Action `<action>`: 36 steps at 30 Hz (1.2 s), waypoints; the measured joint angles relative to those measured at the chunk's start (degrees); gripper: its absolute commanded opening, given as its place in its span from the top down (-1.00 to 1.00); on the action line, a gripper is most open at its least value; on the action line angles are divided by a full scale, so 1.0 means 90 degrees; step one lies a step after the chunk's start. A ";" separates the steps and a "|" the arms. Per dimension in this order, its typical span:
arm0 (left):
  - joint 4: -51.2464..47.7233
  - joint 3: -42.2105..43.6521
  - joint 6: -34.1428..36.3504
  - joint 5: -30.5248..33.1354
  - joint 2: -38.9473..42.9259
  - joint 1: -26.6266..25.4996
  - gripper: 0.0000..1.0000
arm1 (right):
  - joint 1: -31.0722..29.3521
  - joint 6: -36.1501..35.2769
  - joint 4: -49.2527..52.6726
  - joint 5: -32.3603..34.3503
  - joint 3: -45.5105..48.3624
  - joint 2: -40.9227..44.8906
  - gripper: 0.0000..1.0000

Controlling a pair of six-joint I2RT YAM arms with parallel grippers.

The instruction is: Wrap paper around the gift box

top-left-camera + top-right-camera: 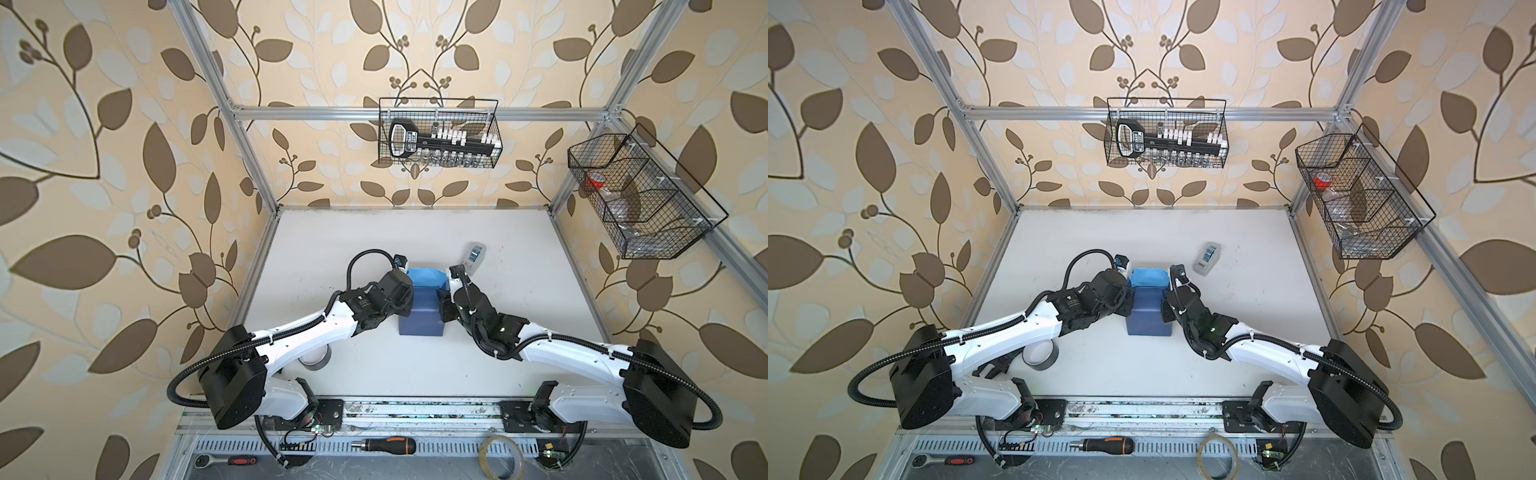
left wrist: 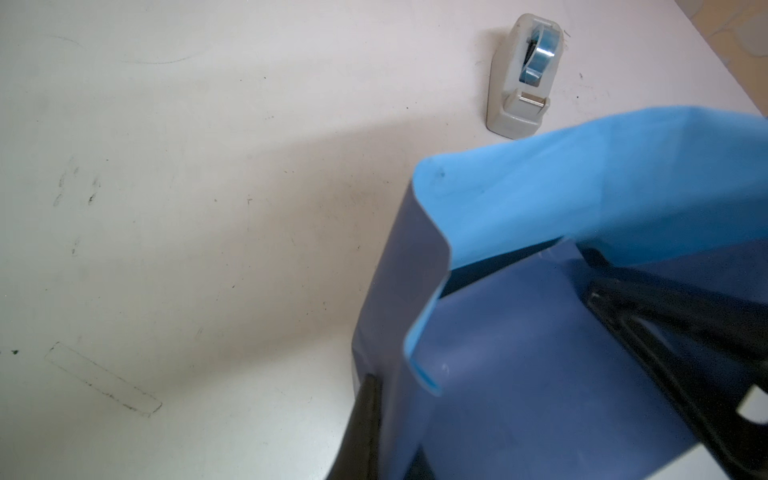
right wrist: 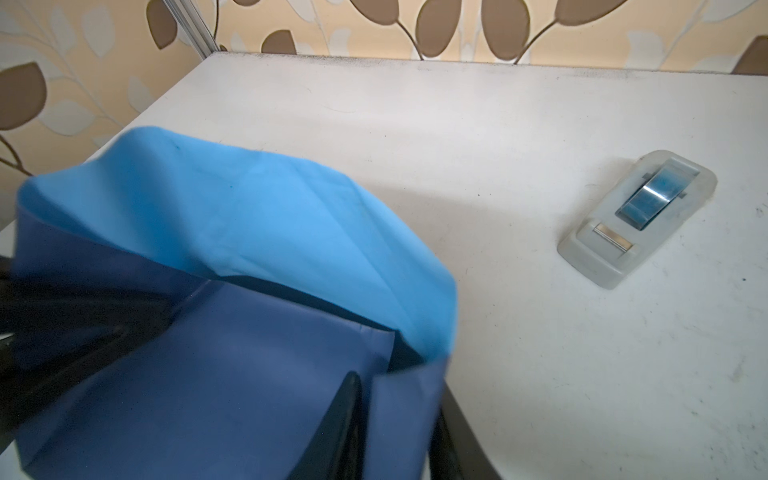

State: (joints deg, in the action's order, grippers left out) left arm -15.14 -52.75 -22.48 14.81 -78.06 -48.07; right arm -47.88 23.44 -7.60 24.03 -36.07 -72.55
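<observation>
The paper lies folded over the gift box in mid-table, dusky blue face outward. Its far flap stands up with the light blue face showing. The gift box is covered, apart from a dark strip under that flap. My left gripper is at the parcel's left side, shut on the paper's side fold. At the right side is my right gripper. Its fingers stand apart with a paper fold between them.
A grey tape dispenser stands behind and right of the parcel. A grey tape roll lies under the left arm. Two wire baskets hang on the frame. A screwdriver, a ratchet and a clear tape roll lie along the front rail.
</observation>
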 measured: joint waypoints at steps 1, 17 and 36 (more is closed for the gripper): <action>0.0017 0.0000 -0.0002 0.0022 -0.0005 -0.0002 0.91 | 0.0002 -0.0010 0.0056 -0.0024 -0.0022 0.0010 0.20; 0.0046 0.0000 -0.0002 0.0073 -0.0010 -0.0002 0.93 | 0.1831 -0.0049 0.1302 -0.2822 -0.0051 0.2110 -0.22; 0.0046 0.0000 0.0005 0.0070 -0.0010 -0.0002 0.96 | 0.2429 0.0624 0.0522 -0.4607 0.0024 0.0833 0.07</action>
State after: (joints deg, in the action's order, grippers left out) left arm -14.72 -52.75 -22.44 15.44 -78.15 -48.10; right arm -26.02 29.06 -2.90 -17.43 -35.86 -65.06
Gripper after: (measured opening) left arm 0.048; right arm 0.471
